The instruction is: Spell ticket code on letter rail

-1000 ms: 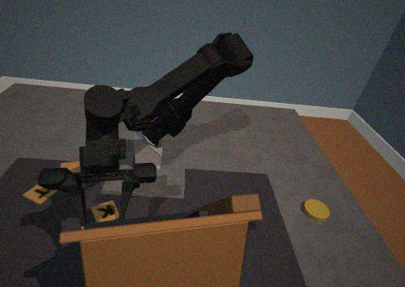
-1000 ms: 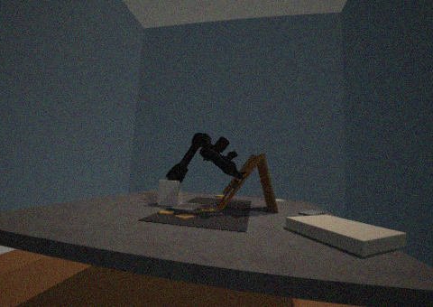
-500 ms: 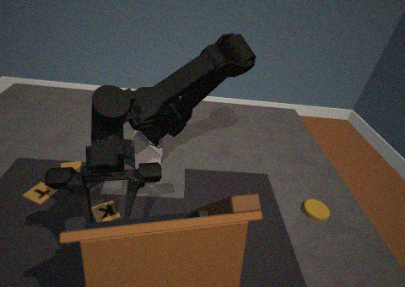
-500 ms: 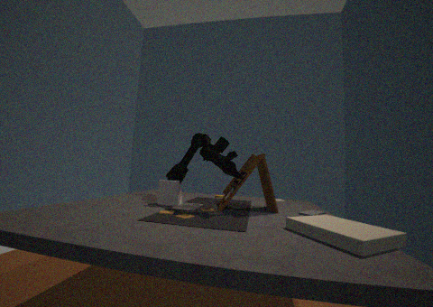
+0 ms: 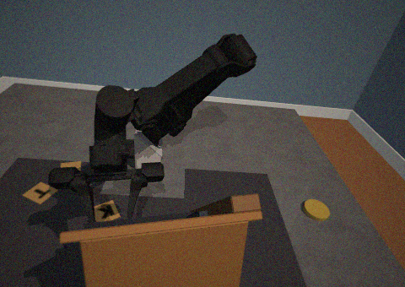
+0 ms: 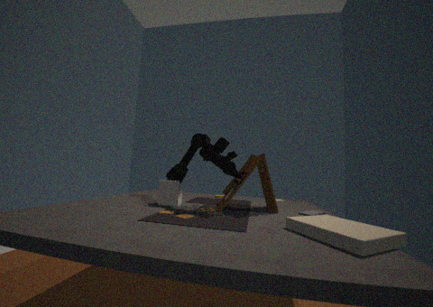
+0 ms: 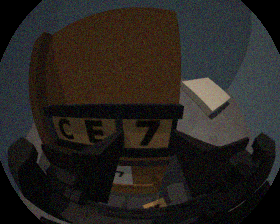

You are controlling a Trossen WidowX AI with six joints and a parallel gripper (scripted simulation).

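Plainly, the lettering that reads best is on the rail (image 7: 111,111) of the leaning wooden board (image 5: 163,253) (image 6: 267,185) (image 7: 116,60): in the wrist view a tile marked C (image 7: 66,129), then one marked E (image 7: 95,133), and to their right, past a dark finger, a tile with a bold 7 (image 7: 148,134). The pincer (image 5: 112,213) (image 6: 240,176) (image 7: 147,132) is at the rail with its fingers open and nothing held between them. Below the rail, between the fingers, a white patch (image 7: 124,174) on the wood carries part of a dark character, too little of it to read. On the dark mat (image 5: 285,253) (image 6: 197,224), in the top view, lies a tile (image 5: 40,192) with a dark character like a T or an upturned one; nearer the board lies another (image 5: 107,211) whose mark resembles a K, though its turn makes that uncertain. A third yellowish tile (image 5: 71,165) is partly hidden by the arm, its face unreadable. Well apart from the board, on the grey bench (image 5: 234,139) (image 6: 106,230), sits a plain yellow disc (image 5: 315,210). A pale flat box (image 6: 345,232) (image 7: 207,95) also rests on the bench, with no legible brand or label.
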